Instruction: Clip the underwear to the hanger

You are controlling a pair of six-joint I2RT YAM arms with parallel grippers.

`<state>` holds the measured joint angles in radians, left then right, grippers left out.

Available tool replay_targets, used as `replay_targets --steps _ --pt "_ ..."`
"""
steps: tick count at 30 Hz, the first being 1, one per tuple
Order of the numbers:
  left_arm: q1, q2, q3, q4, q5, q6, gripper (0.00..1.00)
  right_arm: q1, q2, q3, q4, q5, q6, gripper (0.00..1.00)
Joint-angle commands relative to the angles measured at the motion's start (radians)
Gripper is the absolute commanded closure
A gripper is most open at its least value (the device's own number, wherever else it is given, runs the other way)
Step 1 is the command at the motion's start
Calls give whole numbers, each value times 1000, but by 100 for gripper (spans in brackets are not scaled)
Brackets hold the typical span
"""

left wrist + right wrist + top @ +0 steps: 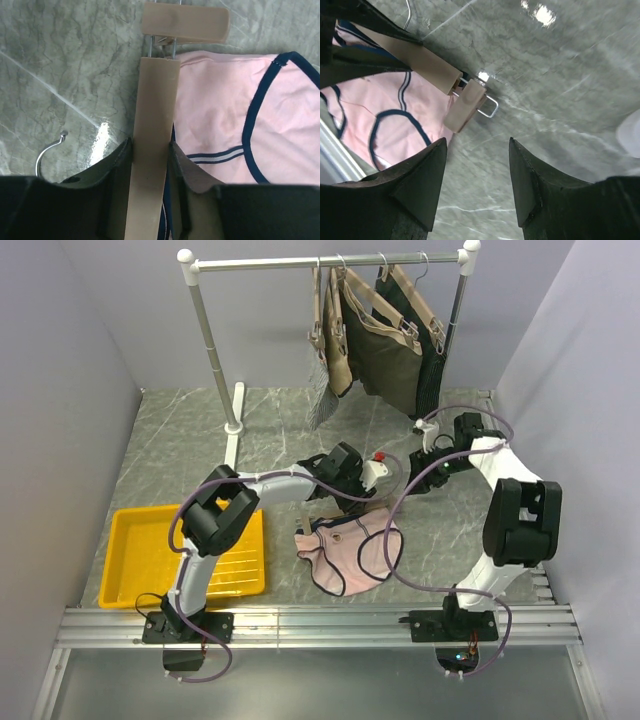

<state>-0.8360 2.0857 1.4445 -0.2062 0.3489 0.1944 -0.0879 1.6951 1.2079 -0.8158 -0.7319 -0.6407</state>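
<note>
The pale pink underwear (pixel 345 552) with navy edging lies flat on the marble floor in front of the arms. My left gripper (pixel 150 147) is shut on the tan bar of the hanger (pixel 155 125), just above the underwear (pixel 225 110). The bar's end clip (pixel 185 22) sits beyond the underwear's top edge, and the wire hook (pixel 50 150) lies to the left. My right gripper (pixel 477 150) is open and empty, hovering a little short of that clip (pixel 465 105), over bare floor beside the underwear (pixel 380 110). In the top view the two grippers (pixel 365 480) (pixel 425 475) face each other.
A white clothes rack (pixel 330 260) at the back holds several tan hangers with dark olive garments (pixel 385 340). Its upright and foot (pixel 235 425) stand left of centre. A yellow tray (pixel 170 555) lies at the front left. Walls close in on both sides.
</note>
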Motion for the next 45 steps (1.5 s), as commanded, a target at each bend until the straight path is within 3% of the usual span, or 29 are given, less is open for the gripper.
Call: replay_targets --steps 1,5,6,12,21,32,45 --pt "-6 11 39 -24 -40 8 78 -6 32 24 13 -34 111 40" --pt "-9 -18 10 7 -48 7 99 -21 89 44 -3 -57 165 44" --pt "-9 -38 4 14 -50 7 100 -27 110 59 -9 -67 173 46" --pt "-23 -134 -88 97 -93 19 100 -84 175 122 -46 -181 239 57" --pt "-54 -240 -188 189 -163 48 100 -85 205 113 -46 -320 300 58" --pt "-60 -257 -210 200 -183 57 100 -64 227 116 -100 -374 253 67" --pt "-61 -273 -213 199 -176 59 100 -24 233 97 -69 -360 260 67"
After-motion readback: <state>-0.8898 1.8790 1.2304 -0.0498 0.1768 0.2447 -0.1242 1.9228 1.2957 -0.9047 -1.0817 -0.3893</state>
